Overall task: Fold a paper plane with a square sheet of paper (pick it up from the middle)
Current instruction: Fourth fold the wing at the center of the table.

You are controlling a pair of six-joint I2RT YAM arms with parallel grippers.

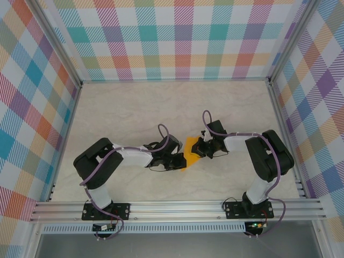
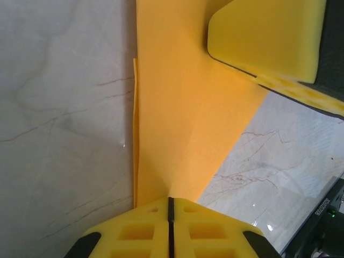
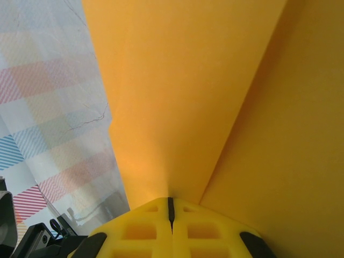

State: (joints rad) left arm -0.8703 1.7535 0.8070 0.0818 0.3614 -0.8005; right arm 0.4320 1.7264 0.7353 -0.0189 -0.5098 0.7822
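Observation:
The orange-yellow sheet of paper (image 1: 190,145) is folded and lies on the table between both grippers at the middle. My left gripper (image 1: 181,160) is shut on its near-left end. In the left wrist view the paper (image 2: 183,107) tapers down into the shut left gripper (image 2: 170,200), with a doubled edge along its left side. One of the right gripper's fingers (image 2: 263,37) presses on the paper's far end. My right gripper (image 1: 196,148) is shut on the other end. In the right wrist view a straight crease runs up the paper (image 3: 177,80) from the shut right gripper (image 3: 170,200).
The pale marble table (image 1: 161,107) lies under the paper. Checked walls (image 1: 172,37) close the back and both sides. An aluminium rail (image 1: 177,207) with both arm bases runs along the near edge. The two arms reach inward and almost touch at the centre.

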